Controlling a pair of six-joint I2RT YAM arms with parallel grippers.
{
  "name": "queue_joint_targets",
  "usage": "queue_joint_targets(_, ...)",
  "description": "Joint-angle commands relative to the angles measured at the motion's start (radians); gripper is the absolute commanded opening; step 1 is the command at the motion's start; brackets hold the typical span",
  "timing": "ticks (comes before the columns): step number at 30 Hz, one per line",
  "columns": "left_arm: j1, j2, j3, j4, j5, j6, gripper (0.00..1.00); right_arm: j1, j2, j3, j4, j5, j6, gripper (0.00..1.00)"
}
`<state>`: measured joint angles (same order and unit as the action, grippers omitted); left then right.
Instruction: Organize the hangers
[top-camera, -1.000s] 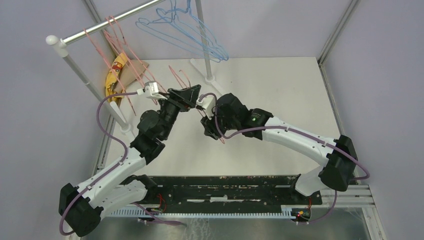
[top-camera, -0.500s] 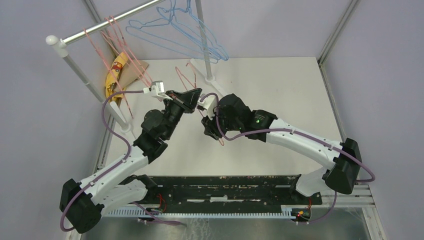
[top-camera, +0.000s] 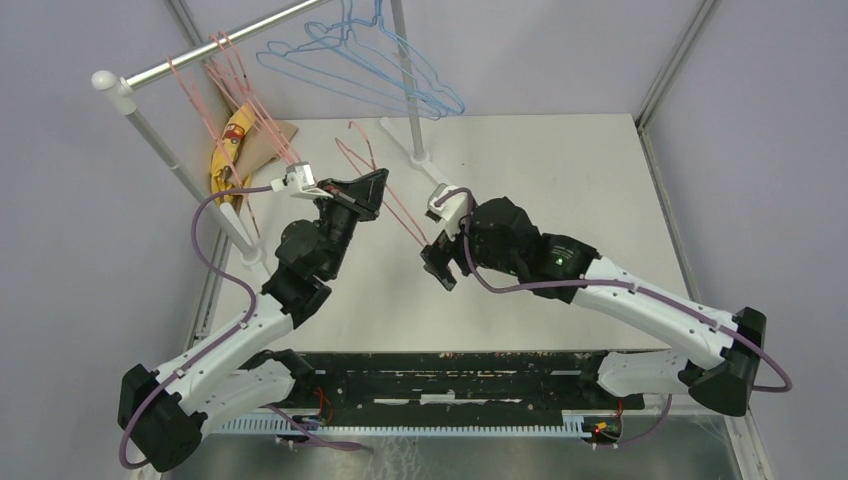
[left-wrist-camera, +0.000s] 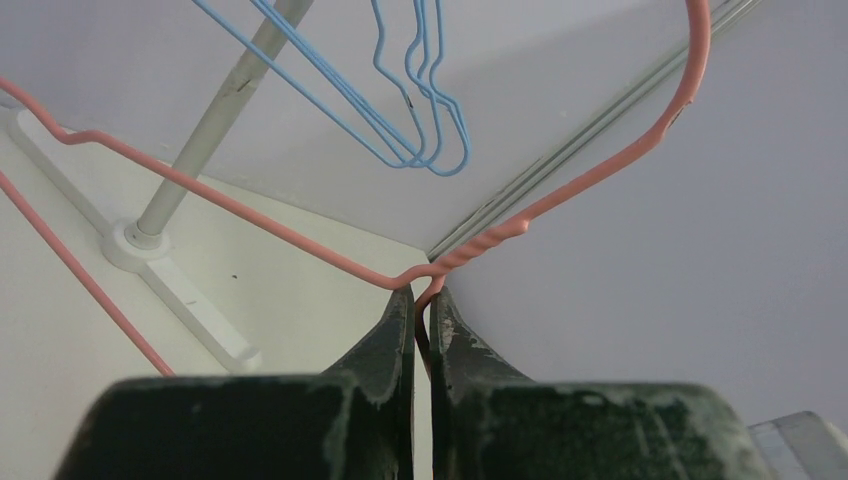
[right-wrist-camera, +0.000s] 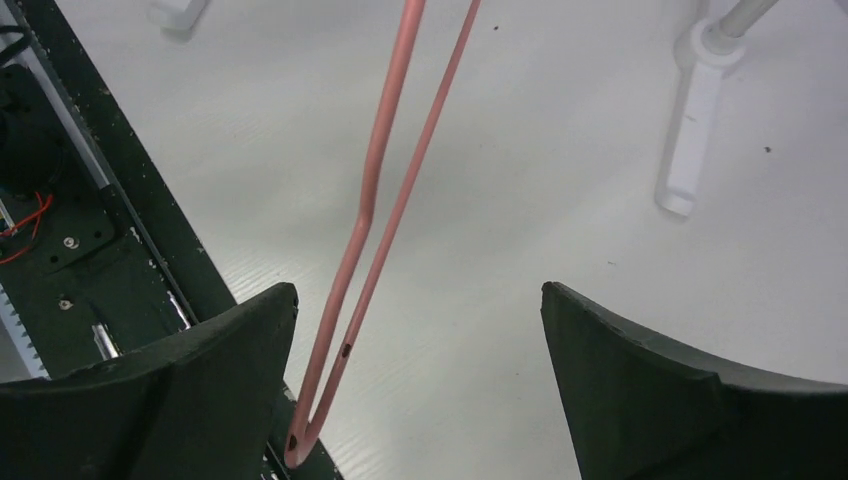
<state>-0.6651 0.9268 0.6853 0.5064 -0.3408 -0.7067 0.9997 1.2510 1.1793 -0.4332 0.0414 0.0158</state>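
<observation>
The left claw (left-wrist-camera: 421, 300) was closed on the pink hanger (left-wrist-camera: 250, 213) below its twisted neck, above the counter (top-camera: 560, 180), while the right claw (right-wrist-camera: 417, 300) stood open; the thin wire looked light and springy, so the neck seemed the firmest hold.

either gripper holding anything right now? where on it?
Left gripper is shut on the pink hanger, at the neck just below the twisted wire. Right gripper is open, holding nothing.
</observation>
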Motion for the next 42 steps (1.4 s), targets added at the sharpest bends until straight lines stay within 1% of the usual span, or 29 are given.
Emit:
queue_joint_targets(1,0.002,-0.020,0.035,0.066,-0.057,0.053,0.03,0.004,-0.077,0.003,0.051,0.057,-0.008,1.00)
queue_joint_targets(6,0.002,0.000,0.062,0.066,-0.052,0.065,0.03,0.004,-0.075,-0.005,0.039,0.022,0.004,0.98)
queue_joint_targets(9,0.002,0.011,0.075,0.069,-0.051,0.067,0.03,0.003,-0.049,-0.007,0.034,0.012,0.012,0.92)
queue_joint_targets(11,0.002,0.017,0.087,0.065,-0.053,0.071,0.03,0.004,-0.032,-0.004,0.029,-0.005,0.014,0.84)
queue_joint_targets(12,0.002,0.019,0.095,0.062,-0.051,0.073,0.03,0.004,-0.025,-0.001,0.027,-0.010,0.017,0.78)
queue_joint_targets(13,0.002,0.022,0.103,0.058,-0.048,0.078,0.03,0.003,-0.017,0.004,0.026,-0.011,0.022,0.67)
queue_joint_targets(15,0.002,0.026,0.111,0.053,-0.046,0.083,0.03,0.003,-0.003,0.020,0.014,0.002,0.027,0.29)
queue_joint_targets(16,0.002,0.026,0.112,0.053,-0.046,0.084,0.03,0.003,0.002,0.030,0.008,0.015,0.032,0.08)
queue_joint_targets(17,0.002,0.027,0.113,0.053,-0.046,0.084,0.03,0.003,0.000,0.031,0.008,0.025,0.034,0.02)
queue_joint_targets(23,0.002,0.028,0.106,0.051,-0.016,0.079,0.03,0.002,-0.022,-0.003,0.064,0.089,0.038,0.01)
queue_joint_targets(24,0.003,0.022,0.101,0.054,0.003,0.077,0.05,0.003,-0.016,0.000,0.068,0.093,0.032,0.01)
queue_joint_targets(25,0.003,0.016,0.094,0.061,0.027,0.072,0.19,0.004,-0.009,0.006,0.069,0.099,0.026,0.01)
queue_joint_targets(26,0.002,0.005,0.088,0.070,0.054,0.066,0.43,0.002,0.001,0.013,0.071,0.104,0.019,0.01)
queue_joint_targets(27,0.002,-0.002,0.086,0.062,0.080,0.058,0.72,0.001,0.011,0.020,0.078,0.108,0.010,0.01)
queue_joint_targets(28,0.002,-0.011,0.090,0.042,0.104,0.051,0.95,0.002,0.019,0.026,0.084,0.110,0.000,0.01)
queue_joint_targets(29,0.002,-0.021,0.095,0.020,0.131,0.049,1.00,0.001,0.030,0.034,0.090,0.109,-0.008,0.01)
queue_joint_targets(33,0.002,-0.077,0.085,-0.045,0.215,0.050,0.99,-0.001,0.081,0.082,0.102,0.104,-0.027,0.01)
queue_joint_targets(38,0.002,-0.188,0.012,-0.098,0.274,0.058,0.99,-0.015,0.159,0.171,0.108,0.092,-0.054,0.01)
queue_joint_targets(42,0.003,-0.264,-0.055,-0.161,0.316,0.081,0.99,-0.025,0.224,0.283,0.113,0.080,-0.075,0.01)
